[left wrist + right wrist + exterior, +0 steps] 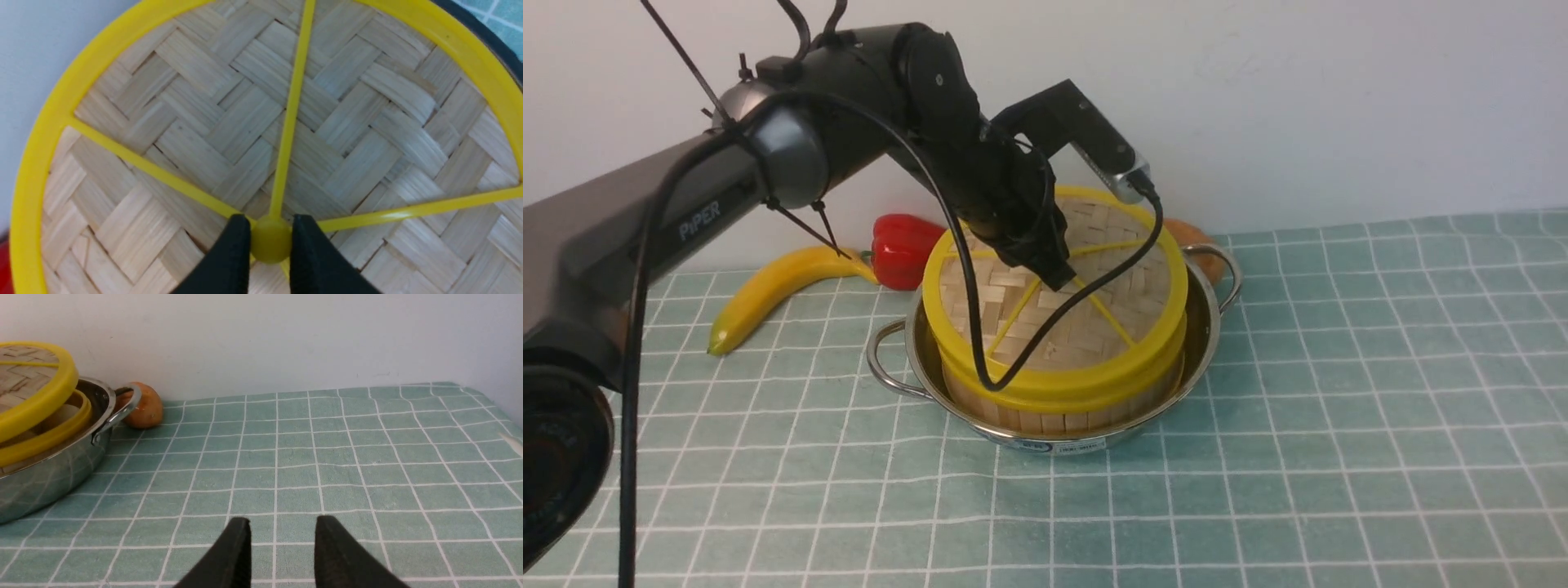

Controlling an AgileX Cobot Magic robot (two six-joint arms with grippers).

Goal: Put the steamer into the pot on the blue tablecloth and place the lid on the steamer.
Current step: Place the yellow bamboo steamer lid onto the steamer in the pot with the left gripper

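The steel pot stands on the blue tablecloth with the bamboo steamer inside it. The woven lid lies tilted over the steamer, its far edge raised. My left gripper is shut on the lid's central yellow knob, one black finger on each side of it. From the right wrist, the lid's rim sits above the steamer's rim in the pot. My right gripper is open over bare cloth, right of the pot. It is outside the front view.
A banana and a red pepper lie behind the pot on the left. A brown-orange round vegetable sits by the pot's far handle. A white wall closes the back of the cloth.
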